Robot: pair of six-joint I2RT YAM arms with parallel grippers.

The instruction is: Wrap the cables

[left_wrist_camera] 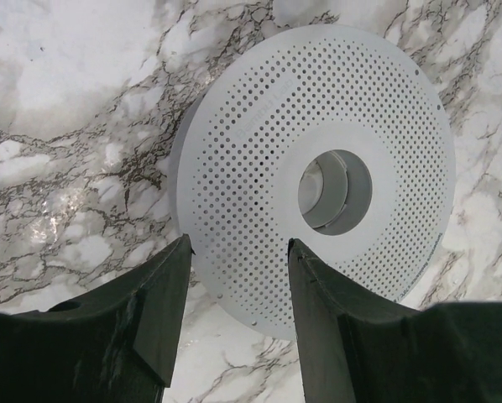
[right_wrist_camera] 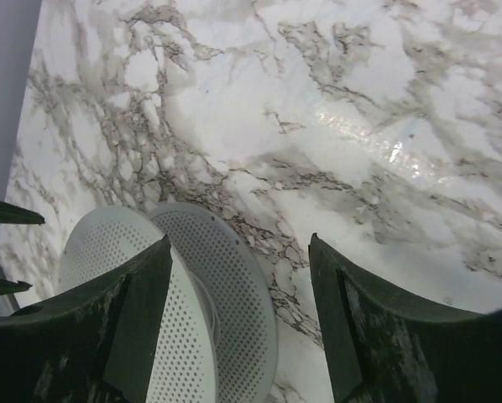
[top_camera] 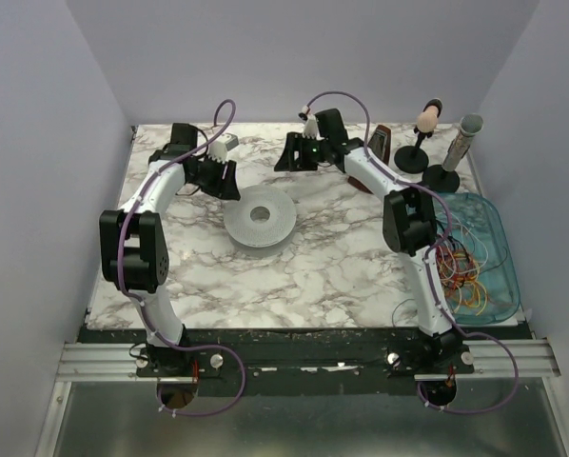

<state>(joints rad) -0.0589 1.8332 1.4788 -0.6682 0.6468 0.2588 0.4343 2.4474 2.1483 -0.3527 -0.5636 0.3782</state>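
Marble surface carries a white perforated spool (top_camera: 260, 217) at centre. Both grippers hover near it, spread and empty: left gripper (left_wrist_camera: 238, 252) at its 10 o'clock, right gripper (right_wrist_camera: 238, 248) at 1 o'clock. The cables (top_camera: 461, 271) lie tangled in a tray (top_camera: 489, 221) at 3 o'clock, so wrapping seems not yet begun. Next, the right arm likely must fetch one strand.
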